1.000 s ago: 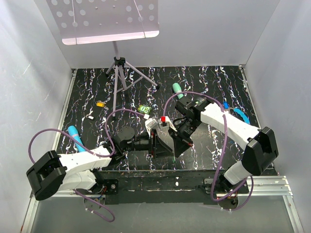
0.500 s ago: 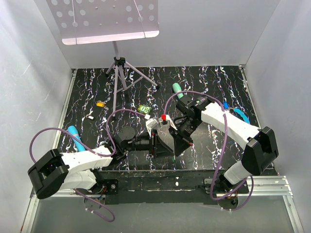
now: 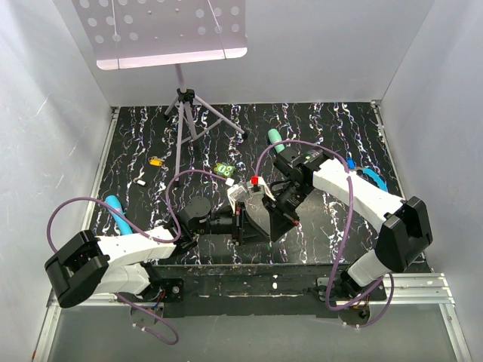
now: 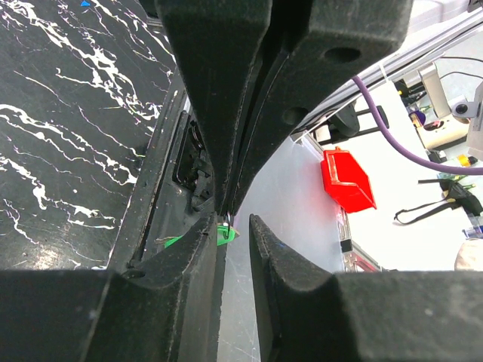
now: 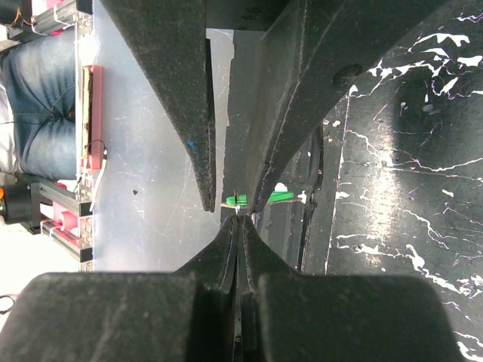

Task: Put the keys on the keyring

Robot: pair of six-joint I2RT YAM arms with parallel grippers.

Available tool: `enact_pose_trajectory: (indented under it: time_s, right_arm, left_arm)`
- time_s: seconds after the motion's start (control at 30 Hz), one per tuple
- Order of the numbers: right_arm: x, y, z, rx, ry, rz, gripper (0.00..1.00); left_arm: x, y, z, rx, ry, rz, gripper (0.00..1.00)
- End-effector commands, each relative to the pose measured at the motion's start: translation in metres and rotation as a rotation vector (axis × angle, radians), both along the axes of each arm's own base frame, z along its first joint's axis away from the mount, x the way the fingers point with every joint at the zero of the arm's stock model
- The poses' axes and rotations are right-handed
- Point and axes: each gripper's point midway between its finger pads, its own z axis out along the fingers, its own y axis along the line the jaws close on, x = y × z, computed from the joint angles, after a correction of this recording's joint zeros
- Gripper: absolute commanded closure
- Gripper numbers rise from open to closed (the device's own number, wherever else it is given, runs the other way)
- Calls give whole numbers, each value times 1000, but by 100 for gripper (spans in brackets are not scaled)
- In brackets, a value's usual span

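- Two robot arms meet nose to nose over the near edge of a black table (image 3: 332,136) veined with white, ringed by plain white walls.
- The right gripper (image 5: 238,220) has its matte black, wedge-shaped fingers pressed flat together. A green sliver (image 5: 273,197) sits just past their tips; whether it is pinched cannot be told.
- The left gripper (image 4: 233,230) stands slightly apart, its grainy black fingers flanking the right one's tips, with the sliver in the gap.
- Only the wrist cameras show this sliver clearly; from above, the black gripper bodies hide all but a green speck.
- Only the overhead view shows the rest: a tiny yellow key (image 3: 155,161) lies far off at the table's left, and a curved blue handle rests beside the right forearm.
- A small green-and-yellow lump (image 3: 223,170) lies just behind the grippers, a teal stick (image 3: 275,138) farther back.
- A perforated panel (image 3: 162,30) on a tripod (image 3: 185,105) overhangs the rear; purple cables (image 3: 181,175) loop over both arms.
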Motion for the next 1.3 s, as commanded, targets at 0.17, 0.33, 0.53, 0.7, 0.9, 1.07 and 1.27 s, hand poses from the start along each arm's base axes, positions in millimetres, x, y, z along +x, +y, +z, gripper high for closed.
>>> enact_pose_trajectory:
  time_s: [0.17,0.33,0.53,0.7,0.9,1.07,1.27]
  right_arm:
    - [-1,5,10,38,14,-1,99]
    - [-1,5,12,43,12,0,99]
    - [2,6,20,68,9,-14,68]
    - [27,-1,53,158,-11,-107,42]
    - [51,-2,104,344,-145,-151,43]
    - [69,18,153,574,-291,-180,43]
    - [76,41,197,629,-214,-225,46]
  left_arm:
    - [-1,0,1,-5,-6,-16,84]
    - [0,0,1,3,-8,-14,100]
    - [4,6,10,-27,-45,38,100]
    - [11,29,39,-162,-150,171,100]
    - [22,80,113,-469,-338,434,100]
    - [31,118,172,-713,-422,608,100]
    - [46,121,207,-825,-410,686,100]
